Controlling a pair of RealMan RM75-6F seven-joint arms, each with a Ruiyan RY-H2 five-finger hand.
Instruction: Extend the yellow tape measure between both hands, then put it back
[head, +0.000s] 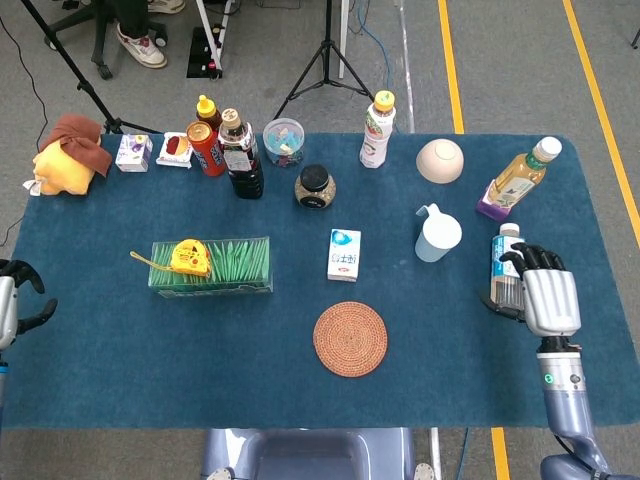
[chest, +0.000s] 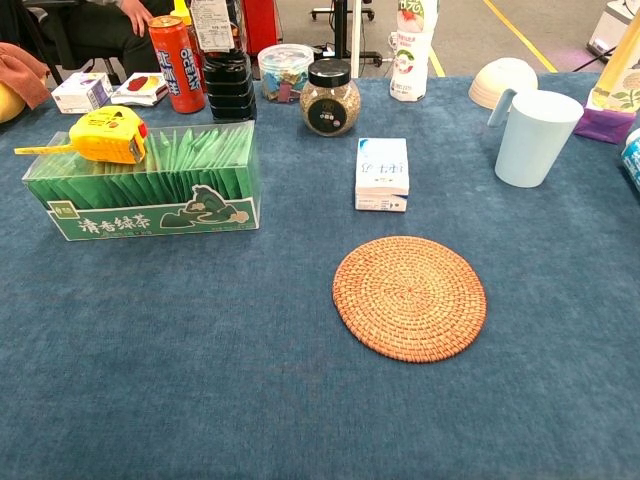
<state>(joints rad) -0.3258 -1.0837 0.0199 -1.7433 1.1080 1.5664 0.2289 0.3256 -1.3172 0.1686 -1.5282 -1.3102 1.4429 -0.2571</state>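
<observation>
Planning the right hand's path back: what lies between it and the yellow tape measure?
In the head view, from the right hand leftward: a water bottle, pale blue cup, small white carton, then the green tea box the tape measure rests on.

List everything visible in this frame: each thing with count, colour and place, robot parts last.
yellow tape measure: 1, on the green tea box
green tea box: 1, left of centre
woven coaster: 1, brown, front centre
small carton: 1, white-blue, centre
cup: 1, pale blue, right
bowl: 1, beige, upside down, back right
glass jar: 1, black lid, back centre
bottles: several, back row and right edge
blue table: 1
left hand: far left edge, holds nothing
right hand: right edge, holds nothing
</observation>
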